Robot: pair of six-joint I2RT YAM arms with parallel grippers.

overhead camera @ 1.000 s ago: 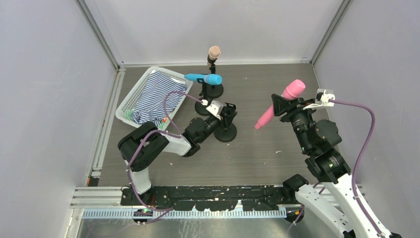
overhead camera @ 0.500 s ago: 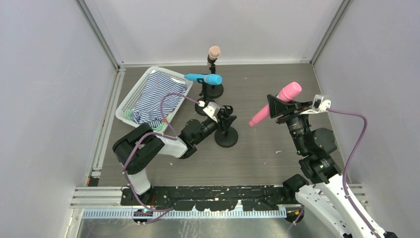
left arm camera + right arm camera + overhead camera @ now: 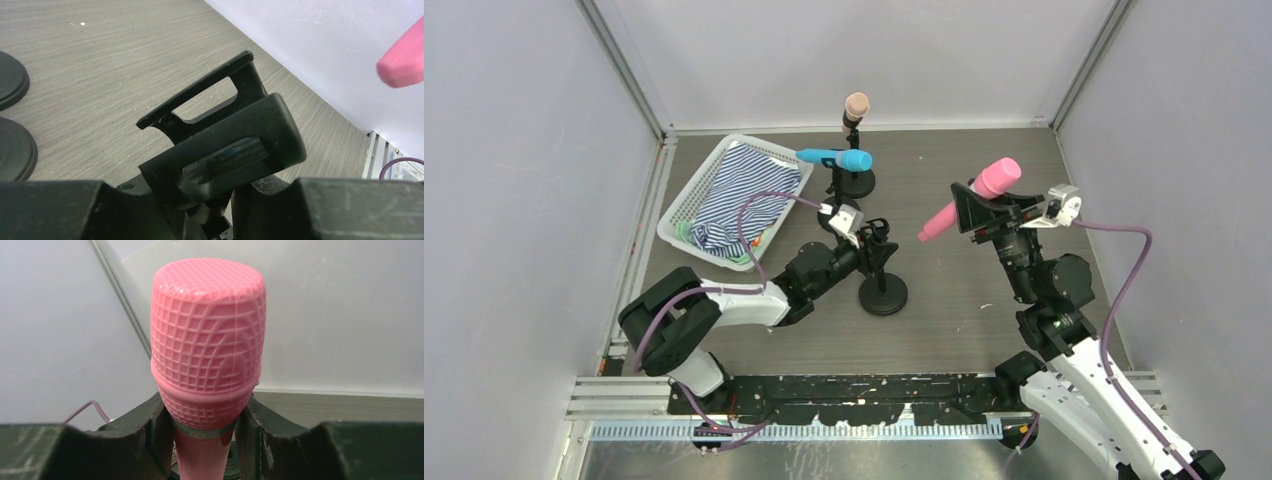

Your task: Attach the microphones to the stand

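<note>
The peach-beige microphone (image 3: 856,104) stands upright in a stand at the back. The bright blue microphone (image 3: 836,158) lies level in a second stand beside it. My left gripper (image 3: 871,243) is shut on the post of a third black stand (image 3: 883,294), just under its empty clip (image 3: 220,135). My right gripper (image 3: 980,210) is shut on the pink microphone (image 3: 969,197), held in the air to the right of that clip, handle pointing down-left. In the right wrist view the pink head (image 3: 207,335) rises between my fingers (image 3: 135,430). Its handle tip (image 3: 402,60) shows in the left wrist view.
A white basket (image 3: 667,225) with a striped cloth (image 3: 734,190) sits at the back left. Two round black stand bases (image 3: 10,80) show at the left of the left wrist view. Grey walls close in the table on three sides.
My left gripper has dragged the third stand a little nearer. My right gripper has carried the pink microphone leftward, towards the stand's clip.
</note>
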